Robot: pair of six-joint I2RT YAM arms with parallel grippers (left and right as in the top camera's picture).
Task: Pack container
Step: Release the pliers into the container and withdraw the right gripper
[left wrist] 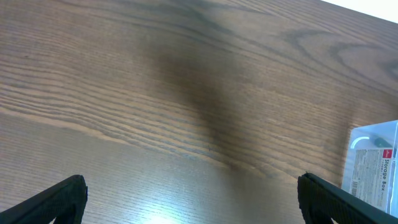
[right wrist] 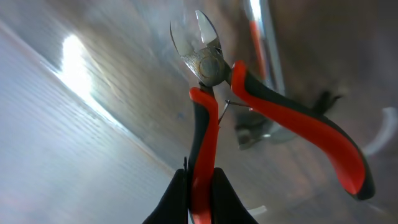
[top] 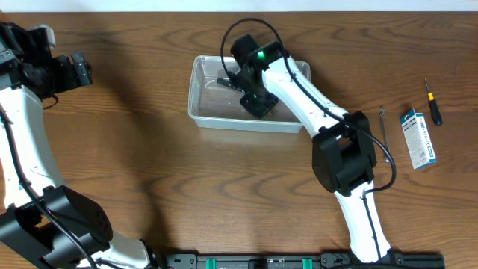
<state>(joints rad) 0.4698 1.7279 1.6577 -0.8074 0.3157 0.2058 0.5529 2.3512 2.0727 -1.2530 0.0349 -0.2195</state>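
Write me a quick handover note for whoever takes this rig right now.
The right gripper is shut on one handle of the red-and-black cutters, held down inside the container.
The left gripper is open and empty, over bare table to the container's left.
Done: cutters brought into the container, not yet released.
Left: open the right gripper, then probably pack the screwdriver, thin metal tool and blue-and-white box lying out to the right.

Both arms (top: 302, 97) are white links (top: 22, 149), black joints (top: 342, 158) and thin black cables (top: 251, 21) (green light (top: 261, 54) on right wrist).
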